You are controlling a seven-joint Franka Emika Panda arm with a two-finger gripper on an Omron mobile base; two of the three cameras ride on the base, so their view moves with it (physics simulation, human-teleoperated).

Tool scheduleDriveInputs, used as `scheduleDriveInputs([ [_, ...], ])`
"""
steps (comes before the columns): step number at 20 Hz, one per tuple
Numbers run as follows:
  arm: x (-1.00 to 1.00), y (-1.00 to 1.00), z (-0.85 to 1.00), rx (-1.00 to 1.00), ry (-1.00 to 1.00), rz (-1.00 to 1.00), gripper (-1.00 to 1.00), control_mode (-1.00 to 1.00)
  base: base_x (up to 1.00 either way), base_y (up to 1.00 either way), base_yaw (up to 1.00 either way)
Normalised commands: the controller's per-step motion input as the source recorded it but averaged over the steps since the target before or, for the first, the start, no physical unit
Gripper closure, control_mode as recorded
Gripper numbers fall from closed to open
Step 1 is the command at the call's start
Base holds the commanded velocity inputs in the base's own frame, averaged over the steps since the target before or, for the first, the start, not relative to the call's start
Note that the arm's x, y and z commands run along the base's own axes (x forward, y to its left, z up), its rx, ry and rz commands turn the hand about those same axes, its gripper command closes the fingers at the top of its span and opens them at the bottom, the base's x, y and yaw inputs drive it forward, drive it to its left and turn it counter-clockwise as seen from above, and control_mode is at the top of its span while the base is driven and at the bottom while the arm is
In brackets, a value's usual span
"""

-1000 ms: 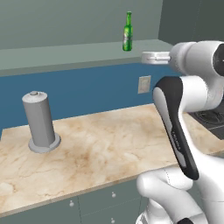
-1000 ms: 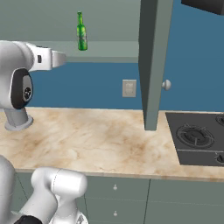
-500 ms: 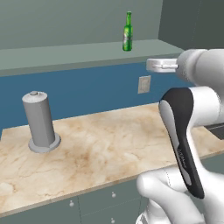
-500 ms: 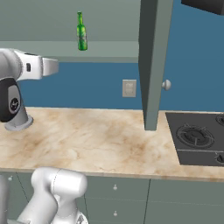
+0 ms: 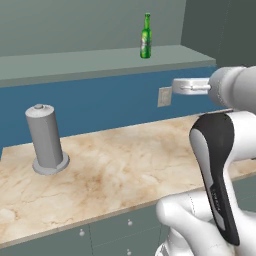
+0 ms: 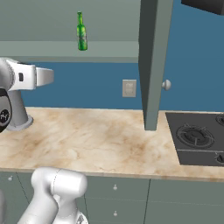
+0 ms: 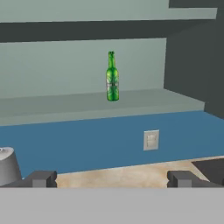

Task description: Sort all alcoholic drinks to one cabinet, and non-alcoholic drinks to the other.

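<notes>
A slim green glass bottle (image 5: 145, 36) (image 6: 81, 31) (image 7: 112, 77) with a pale label stands upright on the lower board of the open grey-green wall cabinet (image 5: 100, 62) (image 7: 65, 107). The cabinet's door (image 6: 153, 61) stands swung out, its round pale knob facing right. My gripper (image 7: 111, 179) is open, with nothing between its fingertips (image 7: 41, 178). It hangs in the air over the counter, below the bottle and well short of it, pointing toward the wall. The white hand (image 5: 187, 86) (image 6: 41, 76) sits level under the cabinet's edge.
A tall grey cylinder on a round base (image 5: 46, 140) (image 6: 17, 111) stands at the left of the marble counter (image 5: 125, 165). A pale wall outlet (image 5: 164, 96) (image 6: 128, 88) is on the blue backsplash. A black stove (image 6: 197, 138) lies to the right; drawers run below.
The hand has dropped lower and drawn back from the cabinet shelf. The green bottle stays where it stood, and the jaws remain wide.
</notes>
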Motion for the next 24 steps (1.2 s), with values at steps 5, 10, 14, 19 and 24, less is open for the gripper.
scheduleDriveInputs([
  [5,-0.15,-0.01,-0.10,0.01,0.03,0.00,-1.00,-1.00,0.00,0.00,0.00],
  [10,0.00,-0.03,-0.03,0.00,0.00,0.00,-1.00,-1.00,0.00,0.00,0.00],
  [14,-0.01,-0.05,0.00,0.00,0.00,0.00,-1.00,-1.00,0.00,0.00,0.00],
  [19,-0.03,-0.07,0.00,0.00,0.00,0.00,-1.00,-1.00,0.00,0.00,0.00],
  [24,-0.01,-0.02,0.00,0.00,0.00,0.00,-1.00,1.00,-0.02,-0.02,0.00],
])
